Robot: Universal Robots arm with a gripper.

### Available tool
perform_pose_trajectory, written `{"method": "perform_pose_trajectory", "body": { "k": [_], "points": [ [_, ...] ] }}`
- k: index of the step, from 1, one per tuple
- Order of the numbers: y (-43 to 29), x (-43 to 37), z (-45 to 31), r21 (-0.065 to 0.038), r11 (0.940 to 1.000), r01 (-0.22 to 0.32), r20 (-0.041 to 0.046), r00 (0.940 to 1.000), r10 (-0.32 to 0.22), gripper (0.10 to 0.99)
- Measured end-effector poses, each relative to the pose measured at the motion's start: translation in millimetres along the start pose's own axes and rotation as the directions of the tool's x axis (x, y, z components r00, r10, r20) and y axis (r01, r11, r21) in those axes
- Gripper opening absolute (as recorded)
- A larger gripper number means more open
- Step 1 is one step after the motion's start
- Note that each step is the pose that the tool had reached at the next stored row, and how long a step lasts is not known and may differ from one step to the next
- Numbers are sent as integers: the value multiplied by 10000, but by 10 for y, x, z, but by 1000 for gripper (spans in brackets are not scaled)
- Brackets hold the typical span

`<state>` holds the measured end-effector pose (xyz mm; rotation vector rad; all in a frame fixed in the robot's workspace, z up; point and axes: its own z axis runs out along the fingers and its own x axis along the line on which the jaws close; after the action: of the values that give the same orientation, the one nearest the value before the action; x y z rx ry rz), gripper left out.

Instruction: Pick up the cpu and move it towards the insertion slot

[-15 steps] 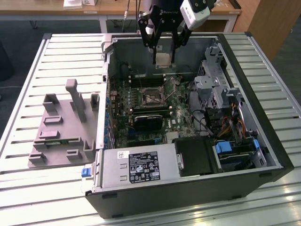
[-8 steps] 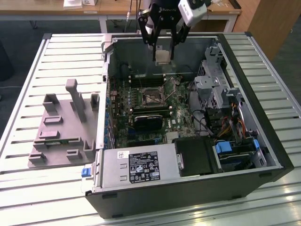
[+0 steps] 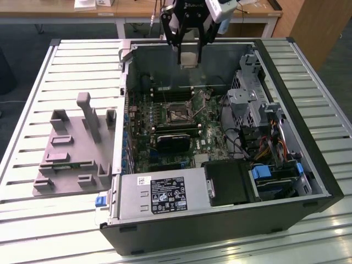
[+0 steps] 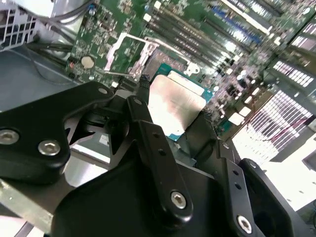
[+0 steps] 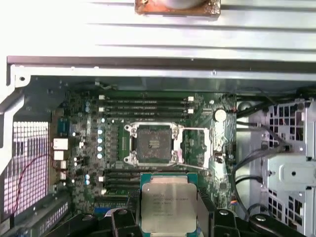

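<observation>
My gripper hangs above the far wall of the open computer case, shut on the cpu. The cpu is a flat square chip with a silvery top; both wrist views show it held by its edges, cpu and cpu, between the black fingers. The insertion slot is a square black socket in a silvery frame on the green motherboard, nearer the exterior camera than the gripper and lower down. In the first wrist view the insertion slot lies uncovered, its frame lid swung open beside it.
Long memory slots flank the socket. A black finned block sits in front of it. A grey power supply fills the case's near side, and a drive cage with cables its right. A grey fixture tray lies on the slatted table.
</observation>
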<state>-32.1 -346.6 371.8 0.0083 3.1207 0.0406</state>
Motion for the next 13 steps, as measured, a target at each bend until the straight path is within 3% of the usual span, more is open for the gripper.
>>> {"method": "perform_pose_trajectory", "body": {
  "k": [7,13],
  "points": [
    [147,2,39,-1,10000,15,108,9999,-15,537],
    [290,18,69,17,10000,19,137,9999,-19,537]
  ]
}}
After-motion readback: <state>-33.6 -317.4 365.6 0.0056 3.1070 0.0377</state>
